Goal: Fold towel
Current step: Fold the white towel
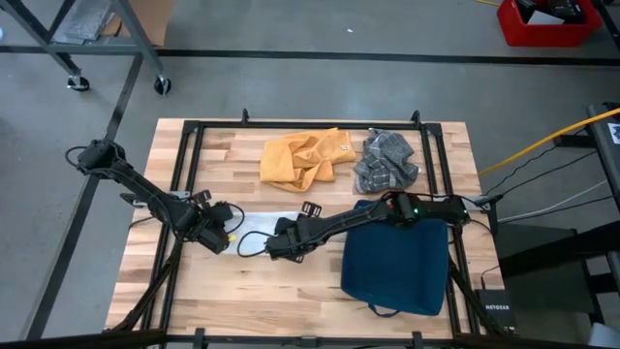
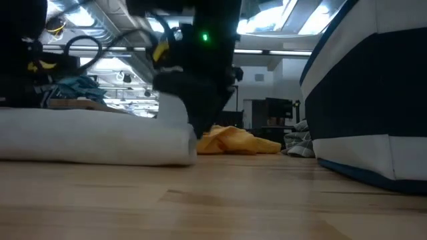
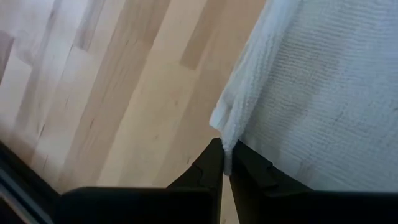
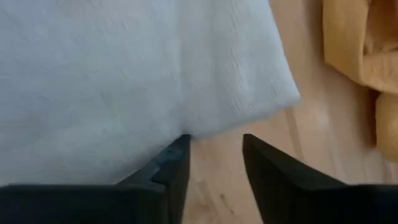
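A white towel (image 1: pixel 257 225) lies folded and flat on the wooden table, between my two grippers. In the low view the towel (image 2: pixel 93 137) shows as a thick flat pad. My left gripper (image 3: pixel 225 154) is at the towel's left end and is shut on its edge. At the towel's right end stands my right gripper (image 4: pixel 214 144), open and pointing steeply down. One of its fingertips (image 4: pixel 180 146) is at the towel's edge, and the other is over bare wood. My left gripper pinches the towel's edge (image 3: pixel 227 127) between its two fingers, right by a corner of the fold. The fingers slant down onto it from the table's left side. The towel rests on the table. My right gripper: whether its one fingertip touches the towel's edge, I cannot tell.
A dark blue bag (image 1: pixel 397 267) lies at the near right, under my right arm. An orange cloth (image 1: pixel 302 157) and a grey checked cloth (image 1: pixel 386 161) lie crumpled at the far side. Bare wood stretches along the near edge.
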You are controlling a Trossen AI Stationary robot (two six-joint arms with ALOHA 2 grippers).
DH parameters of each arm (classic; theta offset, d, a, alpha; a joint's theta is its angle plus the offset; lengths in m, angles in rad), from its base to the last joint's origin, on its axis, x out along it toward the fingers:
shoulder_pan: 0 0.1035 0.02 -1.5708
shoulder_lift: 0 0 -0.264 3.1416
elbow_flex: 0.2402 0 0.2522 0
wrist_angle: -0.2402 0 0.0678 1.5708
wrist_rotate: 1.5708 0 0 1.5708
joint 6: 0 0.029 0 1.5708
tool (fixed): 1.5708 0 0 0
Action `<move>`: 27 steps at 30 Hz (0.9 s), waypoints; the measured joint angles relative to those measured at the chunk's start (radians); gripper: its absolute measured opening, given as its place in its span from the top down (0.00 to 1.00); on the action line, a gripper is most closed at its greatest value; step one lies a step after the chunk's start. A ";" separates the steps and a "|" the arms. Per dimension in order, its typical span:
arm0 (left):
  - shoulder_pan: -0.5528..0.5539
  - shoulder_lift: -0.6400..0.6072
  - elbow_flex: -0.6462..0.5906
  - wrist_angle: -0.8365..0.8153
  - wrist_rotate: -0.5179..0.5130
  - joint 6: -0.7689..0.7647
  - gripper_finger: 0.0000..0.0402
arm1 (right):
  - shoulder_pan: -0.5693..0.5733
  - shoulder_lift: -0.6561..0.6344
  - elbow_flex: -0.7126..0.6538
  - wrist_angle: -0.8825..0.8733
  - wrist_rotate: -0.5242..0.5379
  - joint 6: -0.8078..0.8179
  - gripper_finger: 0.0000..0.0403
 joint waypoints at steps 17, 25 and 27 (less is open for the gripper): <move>-0.003 -0.038 0.049 -0.203 -0.050 -0.185 0.99 | -0.018 0.002 0.019 -0.074 -0.008 0.026 0.63; -0.003 -0.160 0.143 -0.321 -0.104 -0.176 0.97 | -0.017 -0.001 0.122 -0.058 -0.008 0.021 0.70; -0.001 -0.192 0.148 -0.331 -0.107 -0.148 0.98 | -0.017 -0.001 0.136 -0.042 -0.009 0.020 0.71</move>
